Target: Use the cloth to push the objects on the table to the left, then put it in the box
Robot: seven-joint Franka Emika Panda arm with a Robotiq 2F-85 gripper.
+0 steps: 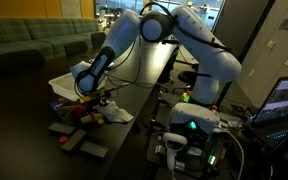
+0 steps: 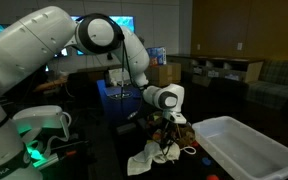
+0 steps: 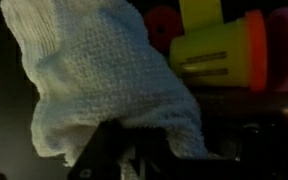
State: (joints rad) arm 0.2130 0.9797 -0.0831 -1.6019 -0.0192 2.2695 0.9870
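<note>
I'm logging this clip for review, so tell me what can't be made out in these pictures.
Claw: its tips are too small in both exterior views. Still, in the wrist view, against the cloth, it is shut.
Toys: blurred and cut by the top edge in the wrist view, dark and too small in both exterior views.
Box: cut by the right edge in an exterior view.

The cloth (image 2: pixel 152 157) lay heaped on the worktop (image 1: pixel 134 97), just beside the box (image 2: pixel 252 150), which stood farther from the worktop's edge. In the wrist view the cloth filled the left and middle, and toys (image 3: pixel 224 50) crowded against its right side, touching it. In an exterior view blocks (image 1: pixel 72 126) lay scattered before the cloth, towards the worktop's end, with the box behind them.
</note>
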